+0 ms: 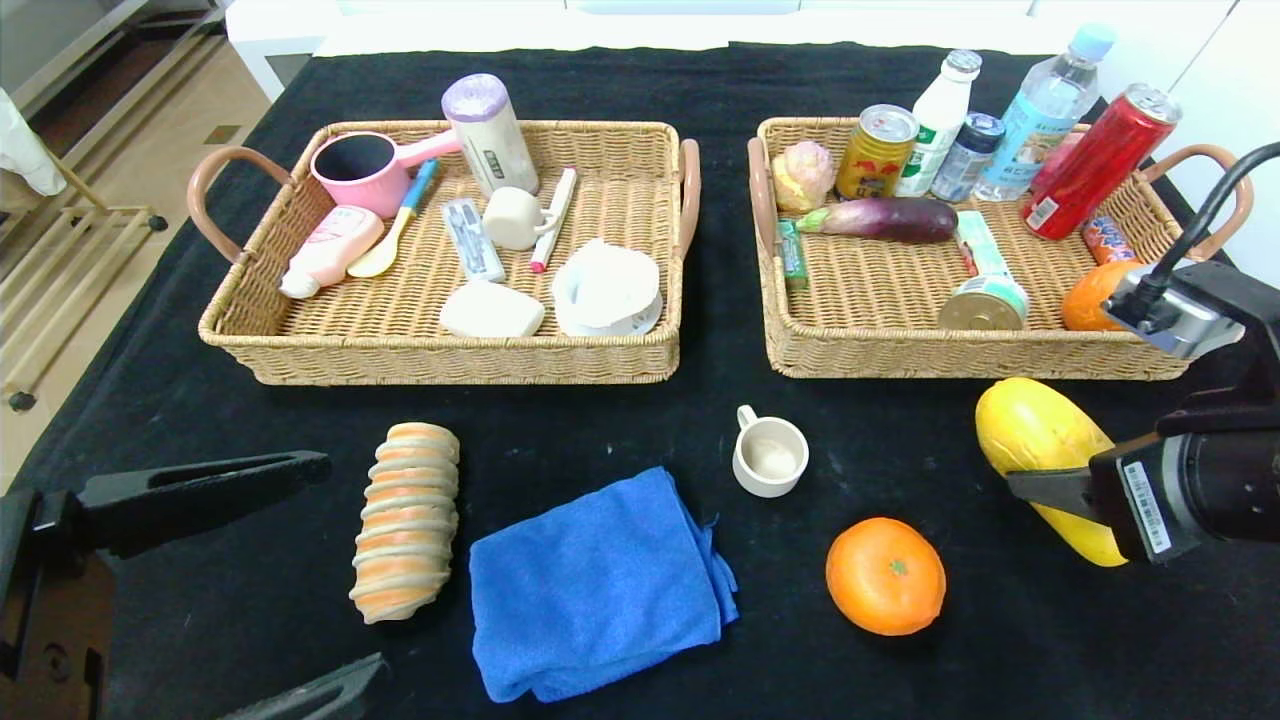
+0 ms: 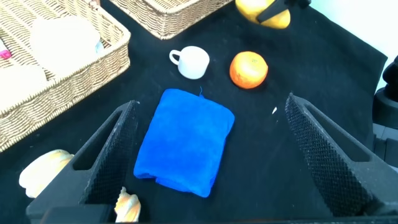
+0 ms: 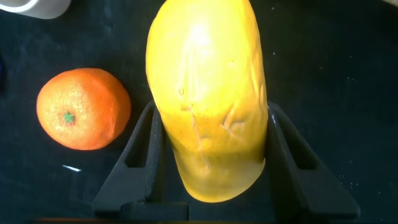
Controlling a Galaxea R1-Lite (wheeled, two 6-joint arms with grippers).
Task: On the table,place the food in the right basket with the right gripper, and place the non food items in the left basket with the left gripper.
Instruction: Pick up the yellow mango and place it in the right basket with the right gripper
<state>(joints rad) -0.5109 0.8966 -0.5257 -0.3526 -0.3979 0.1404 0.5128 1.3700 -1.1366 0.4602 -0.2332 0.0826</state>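
My right gripper (image 1: 1050,490) (image 3: 211,115) is shut on the yellow oblong fruit (image 1: 1035,430) (image 3: 205,93), just in front of the right basket (image 1: 870,350); both fingers press its sides. A round orange (image 1: 885,575) (image 3: 83,109) lies on the black table (image 1: 900,680) beside it. The cream cup (image 1: 770,457) (image 2: 193,62), folded blue cloth (image 1: 595,585) (image 2: 186,140) and striped bread roll (image 1: 407,520) rest on the table. My left gripper (image 1: 357,568) (image 2: 212,102) hovers open at the front left, bare table below its jaws. A green-label tin (image 1: 985,305) lies in the right basket.
The left basket (image 1: 400,360) holds a pink pot, tubes, a cup and white items. The right basket also holds cans, bottles, an eggplant and another orange (image 1: 1090,295). The table's left edge borders a floor with a rack.
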